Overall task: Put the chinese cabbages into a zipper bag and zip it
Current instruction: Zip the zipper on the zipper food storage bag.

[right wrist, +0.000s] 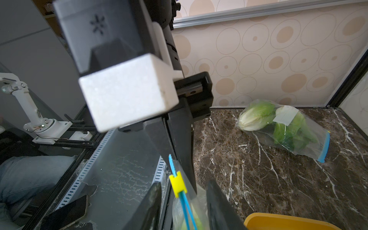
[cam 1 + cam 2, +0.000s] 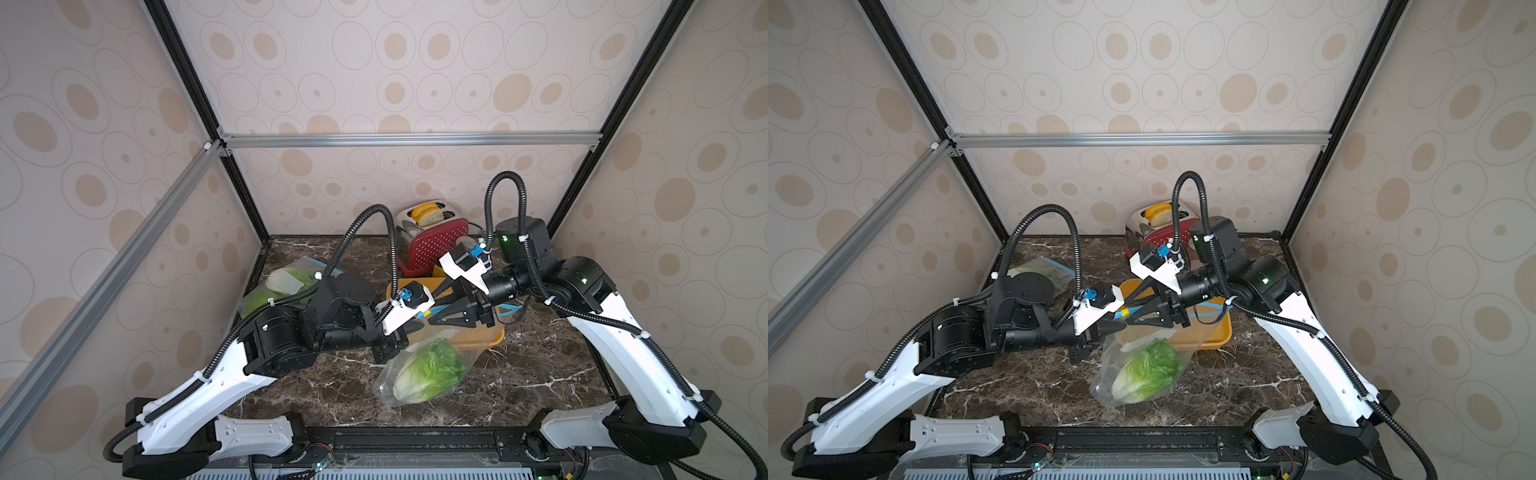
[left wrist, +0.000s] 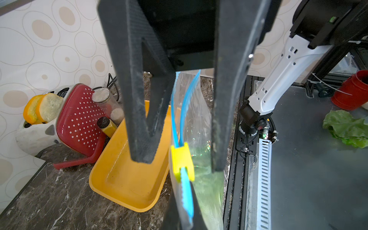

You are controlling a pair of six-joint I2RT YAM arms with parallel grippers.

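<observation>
just below the centre of both top views, a clear zipper bag (image 2: 384, 388) hangs with its bottom in the air above the marble countertop (image 2: 519, 386). one chinese cabbage (image 2: 430, 370) sits inside, white base down. the left gripper (image 3: 184, 215) is clamped on the end of the bag's blue zipper track (image 3: 187, 195), holding the mouth up. the right gripper (image 1: 183, 189) has its jaws apart, one on either side of the yellow slider (image 3: 182, 161), with gaps showing; it grips nothing. past the slider the track forks open, so this bag looks mostly unzipped. at the left of a top view, behind the left arm, a second zipper bag (image 2: 286, 282) lies flat with what looks like two heads inside and its track apparently shut. the yellow tray (image 3: 127, 179) is empty. loading looks done; what is left, i judge, is to pinch the slider and draw it along.
</observation>
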